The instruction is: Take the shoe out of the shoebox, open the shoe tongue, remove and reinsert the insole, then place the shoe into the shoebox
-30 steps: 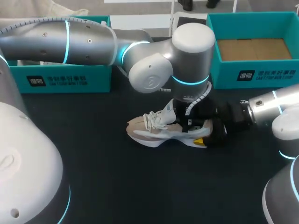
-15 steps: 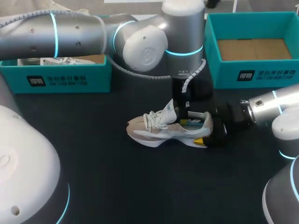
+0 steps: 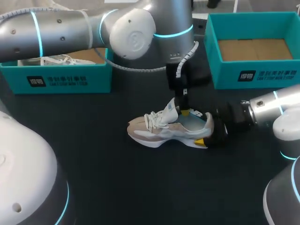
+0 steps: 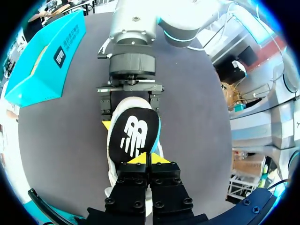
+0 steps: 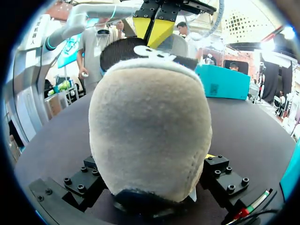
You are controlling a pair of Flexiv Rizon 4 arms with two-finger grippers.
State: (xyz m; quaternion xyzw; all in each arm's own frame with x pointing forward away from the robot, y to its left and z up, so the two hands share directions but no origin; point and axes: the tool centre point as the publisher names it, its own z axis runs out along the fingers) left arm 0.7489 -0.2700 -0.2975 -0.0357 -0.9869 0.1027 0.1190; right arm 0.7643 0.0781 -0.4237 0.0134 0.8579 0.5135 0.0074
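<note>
Two grippers meet at the shoe (image 3: 168, 129) mid-table: the right gripper (image 3: 209, 133), level from the right, clamps its heel; the left gripper (image 4: 149, 158), pointing straight down, pinches the black insole (image 4: 133, 136) at its edge.

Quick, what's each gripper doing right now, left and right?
Left gripper: shut, pinching the edge of the black insole above the shoe.
Right gripper: shut on the shoe's heel, one finger on each side.
</note>
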